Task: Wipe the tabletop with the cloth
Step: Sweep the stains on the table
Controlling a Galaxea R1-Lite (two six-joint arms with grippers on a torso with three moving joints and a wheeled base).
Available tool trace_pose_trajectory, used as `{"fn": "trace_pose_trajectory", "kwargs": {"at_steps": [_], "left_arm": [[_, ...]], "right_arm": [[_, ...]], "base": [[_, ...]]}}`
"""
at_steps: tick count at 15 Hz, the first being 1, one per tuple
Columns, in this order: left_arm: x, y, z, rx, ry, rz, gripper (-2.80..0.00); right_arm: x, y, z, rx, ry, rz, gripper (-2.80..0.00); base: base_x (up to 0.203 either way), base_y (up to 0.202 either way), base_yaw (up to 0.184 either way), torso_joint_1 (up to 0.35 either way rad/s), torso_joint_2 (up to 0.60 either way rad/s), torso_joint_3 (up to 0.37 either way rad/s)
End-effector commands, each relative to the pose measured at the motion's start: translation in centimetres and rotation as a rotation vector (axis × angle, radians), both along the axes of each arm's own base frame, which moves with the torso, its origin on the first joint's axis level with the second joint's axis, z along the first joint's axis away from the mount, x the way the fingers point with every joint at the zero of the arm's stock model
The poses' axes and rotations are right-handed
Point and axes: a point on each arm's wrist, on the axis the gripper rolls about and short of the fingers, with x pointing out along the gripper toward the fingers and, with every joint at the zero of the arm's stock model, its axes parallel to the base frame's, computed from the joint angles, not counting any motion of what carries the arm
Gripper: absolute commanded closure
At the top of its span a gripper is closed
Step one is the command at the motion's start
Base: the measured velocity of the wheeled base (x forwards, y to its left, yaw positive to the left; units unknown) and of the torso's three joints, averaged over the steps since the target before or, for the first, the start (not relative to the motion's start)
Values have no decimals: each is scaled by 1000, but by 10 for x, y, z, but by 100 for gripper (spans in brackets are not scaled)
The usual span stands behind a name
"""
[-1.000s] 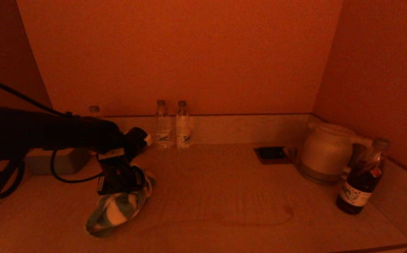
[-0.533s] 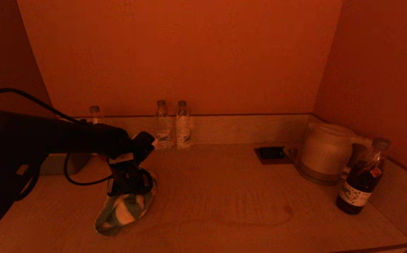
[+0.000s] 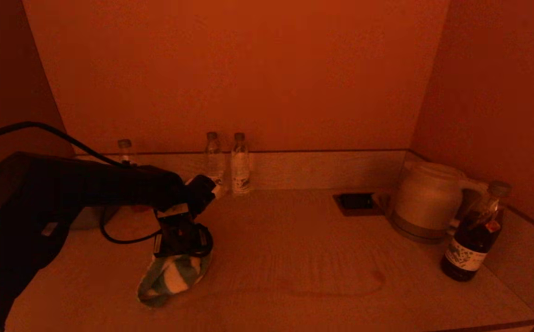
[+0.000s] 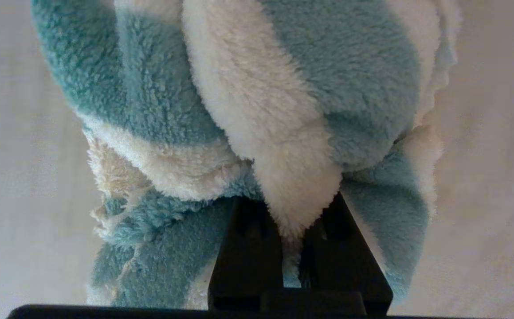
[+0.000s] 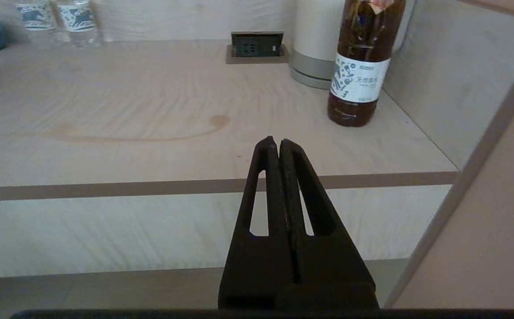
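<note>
A fluffy teal-and-white striped cloth (image 3: 172, 276) lies bunched on the light wooden tabletop (image 3: 294, 258) at the left. My left gripper (image 3: 180, 253) points down and is shut on the cloth (image 4: 257, 110), pressing it to the wood; its fingertips (image 4: 250, 230) are partly buried in the pile. A long curved brown stain (image 3: 336, 288) runs across the middle of the tabletop and shows in the right wrist view (image 5: 150, 135). My right gripper (image 5: 278, 142) is shut and empty, parked in front of the table's front edge, out of the head view.
Two small water bottles (image 3: 227, 161) and a third (image 3: 125, 151) stand by the back wall. A recessed power socket (image 3: 355, 201), a white kettle (image 3: 425, 198) and a dark sauce bottle (image 3: 474, 230) stand at the right. A box (image 3: 85, 216) sits behind my left arm.
My left gripper has dragged the cloth to the right across the tabletop, toward the stain. The right arm has not moved.
</note>
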Motion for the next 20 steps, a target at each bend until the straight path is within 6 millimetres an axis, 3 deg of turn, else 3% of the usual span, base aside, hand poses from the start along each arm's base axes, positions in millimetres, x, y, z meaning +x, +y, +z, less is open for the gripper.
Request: {"fn": "trace_pose_trajectory", "kwargs": {"at_steps": [1, 7, 20], "left_arm": [[0, -4, -7, 7, 16, -4, 0], [-8, -32, -8, -5, -1, -55, 0], [-19, -72, -9, -27, -31, -135, 0]], "right_arm": [[0, 0, 0, 0, 1, 0, 0], [0, 0, 0, 0, 1, 0, 0], [0, 0, 0, 0, 1, 0, 0]], "base": [[0, 0, 0, 0, 0, 0], [0, 0, 0, 0, 0, 0], [0, 0, 0, 0, 0, 0]]}}
